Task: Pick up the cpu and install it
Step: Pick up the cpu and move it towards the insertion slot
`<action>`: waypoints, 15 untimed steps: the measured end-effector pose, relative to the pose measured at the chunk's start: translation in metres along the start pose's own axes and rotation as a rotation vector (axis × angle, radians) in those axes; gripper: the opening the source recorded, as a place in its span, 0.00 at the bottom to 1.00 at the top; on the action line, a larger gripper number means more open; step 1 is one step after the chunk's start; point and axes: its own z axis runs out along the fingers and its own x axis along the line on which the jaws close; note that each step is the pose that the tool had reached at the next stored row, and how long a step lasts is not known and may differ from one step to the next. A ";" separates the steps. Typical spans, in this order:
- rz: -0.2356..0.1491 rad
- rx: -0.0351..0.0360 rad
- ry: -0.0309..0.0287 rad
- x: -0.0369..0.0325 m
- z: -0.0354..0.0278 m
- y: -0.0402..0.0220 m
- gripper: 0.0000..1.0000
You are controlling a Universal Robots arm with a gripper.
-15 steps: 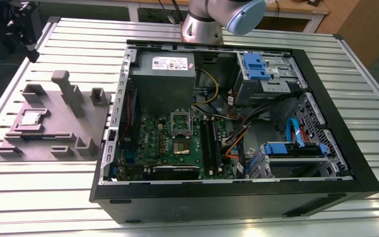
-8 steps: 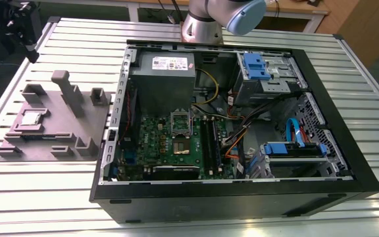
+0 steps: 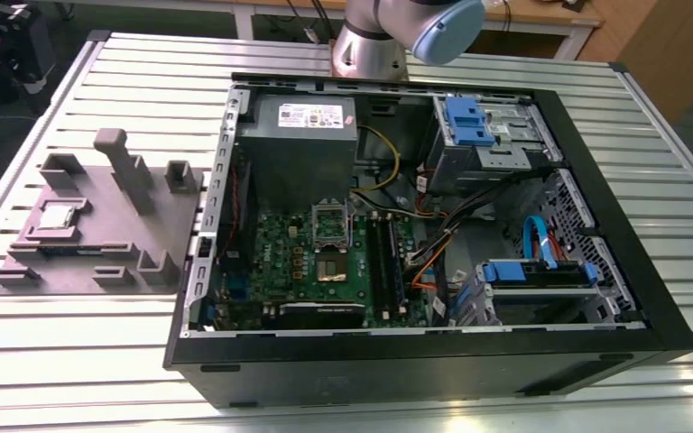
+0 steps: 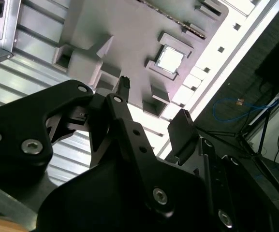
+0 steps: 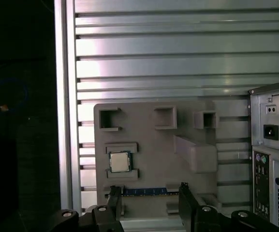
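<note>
The cpu (image 3: 60, 216) is a small silvery square lying flat in a recess of the grey fixture plate (image 3: 142, 234), at the exterior view's left beside the open computer case (image 3: 612, 225). Both wrist views show the cpu (image 5: 120, 161) (image 4: 170, 60) from well above. My gripper (image 5: 149, 193) (image 4: 153, 100) hangs open over the fixture with nothing between its black fingers (image 5: 114, 194), well clear of the chip. The green motherboard (image 3: 281, 257) with its metal-framed socket (image 3: 331, 223) lies inside the case.
A grey power supply box (image 3: 304, 144) sits in the case beside the board, with blue drive brackets (image 3: 467, 122) and loose cables (image 3: 443, 216) nearby. A blue memory stick (image 5: 144, 192) lies on the fixture. A tall peg rises from the fixture. The slatted table (image 3: 82, 361) carries everything.
</note>
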 end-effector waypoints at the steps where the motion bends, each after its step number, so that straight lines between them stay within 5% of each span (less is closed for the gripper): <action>1: 0.000 0.0001 0.0000 0.0015 0.0002 -0.0001 0.59; 15: 0.000 0.0000 0.0000 0.0051 0.0028 -0.0006 0.59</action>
